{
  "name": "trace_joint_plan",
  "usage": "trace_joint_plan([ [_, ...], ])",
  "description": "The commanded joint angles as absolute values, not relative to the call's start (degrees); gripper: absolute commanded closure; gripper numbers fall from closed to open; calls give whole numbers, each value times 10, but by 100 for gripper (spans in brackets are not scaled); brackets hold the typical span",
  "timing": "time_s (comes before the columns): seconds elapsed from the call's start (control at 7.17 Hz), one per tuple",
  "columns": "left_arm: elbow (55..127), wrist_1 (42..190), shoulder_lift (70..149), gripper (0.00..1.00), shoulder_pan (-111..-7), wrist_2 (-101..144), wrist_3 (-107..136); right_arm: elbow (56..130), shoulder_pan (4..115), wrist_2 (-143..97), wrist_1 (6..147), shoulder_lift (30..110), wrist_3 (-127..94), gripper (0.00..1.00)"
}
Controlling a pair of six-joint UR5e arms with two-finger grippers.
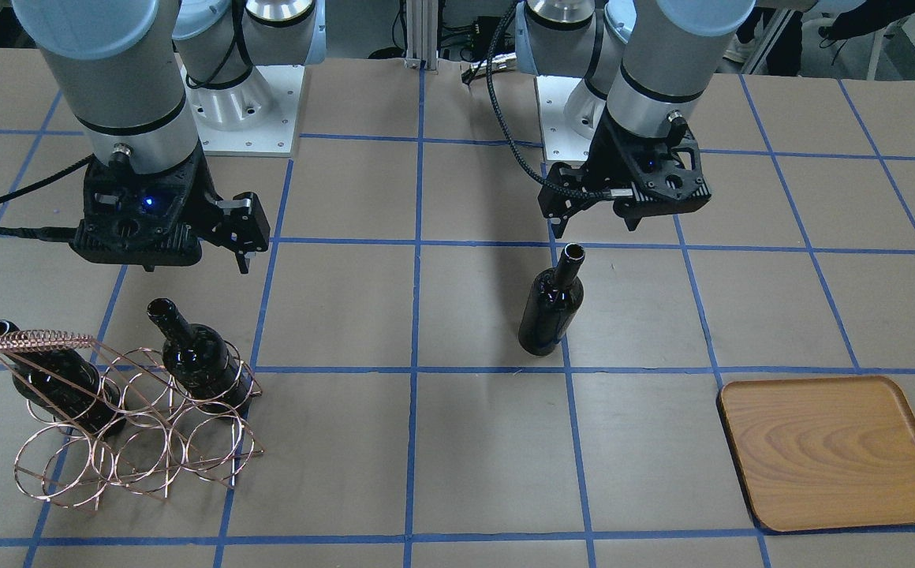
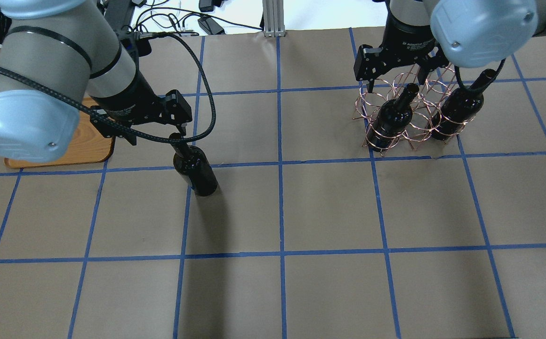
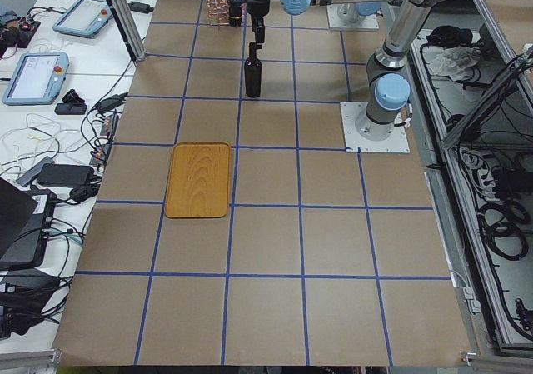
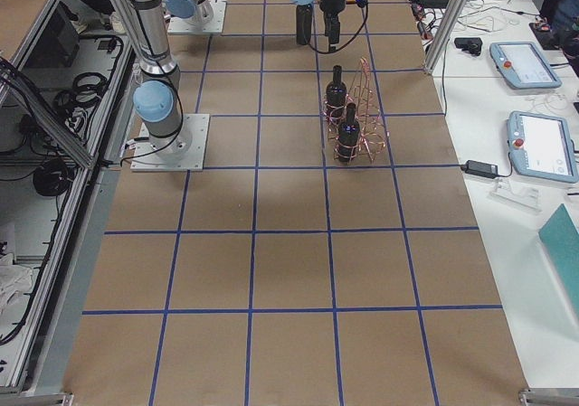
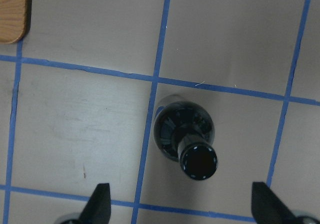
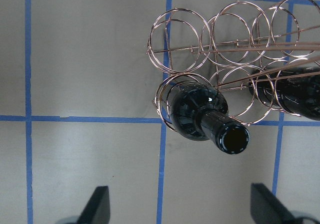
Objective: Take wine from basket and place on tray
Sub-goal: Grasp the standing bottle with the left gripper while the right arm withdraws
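One black wine bottle (image 1: 552,309) stands upright on the bare table, outside the basket. My left gripper (image 1: 593,225) is open just above its neck; in the left wrist view the bottle mouth (image 5: 199,161) lies between the spread fingers (image 5: 100,200). The copper wire basket (image 1: 134,426) holds two more bottles (image 1: 197,359), leaning in its rings. My right gripper (image 2: 402,77) is open and empty above the basket, over the nearer bottle (image 6: 200,112). The wooden tray (image 1: 832,450) lies empty at the table's edge on my left.
The table is brown paper with a blue tape grid (image 1: 414,371). The two arm bases (image 1: 244,110) stand at the robot's side. Tablets and cables (image 3: 37,74) lie on a bench beyond the table's edge.
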State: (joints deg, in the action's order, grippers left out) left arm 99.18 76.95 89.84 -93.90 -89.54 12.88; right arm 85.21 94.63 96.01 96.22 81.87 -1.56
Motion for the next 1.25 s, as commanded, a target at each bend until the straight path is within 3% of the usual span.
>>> trace_joint_plan([
  [0.0, 995, 707, 939, 0, -946, -899, 132, 856, 945, 944, 962, 833, -11, 0],
  [0.84, 1024, 732, 946, 0, -947, -895, 153, 856, 940, 916, 946, 853, 36, 0],
  [1.12, 1024, 736, 943, 26, -948, -901, 154, 857, 940, 888, 951, 865, 26, 0],
])
